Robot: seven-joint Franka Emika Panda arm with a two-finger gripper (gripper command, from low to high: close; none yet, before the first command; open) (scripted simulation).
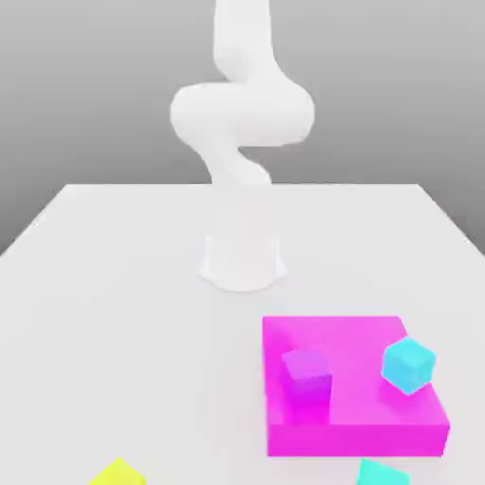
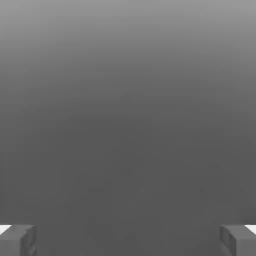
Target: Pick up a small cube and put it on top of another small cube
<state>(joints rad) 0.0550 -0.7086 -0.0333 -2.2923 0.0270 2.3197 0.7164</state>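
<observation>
Approach geometry: the turquoise cube (image 1: 383, 475) lies on the counter (image 1: 123, 322), beyond the magenta slab (image 1: 355, 440) from the arm's base (image 1: 242, 260), presumably well below the claw (image 2: 128, 241), whose jaws stand wide and empty.

Magenta slab and bright cubes on a pale table.
The magenta slab (image 1: 355, 346) lies flat on the pale table (image 1: 123, 313). Over its top are a purple cube (image 1: 307, 377) and, by the edge toward the exterior view's right, a sky-cyan cube (image 1: 408, 365), apart from each other. A yellow block (image 1: 118, 474), partly cut off, sits well apart toward the exterior view's left.
</observation>
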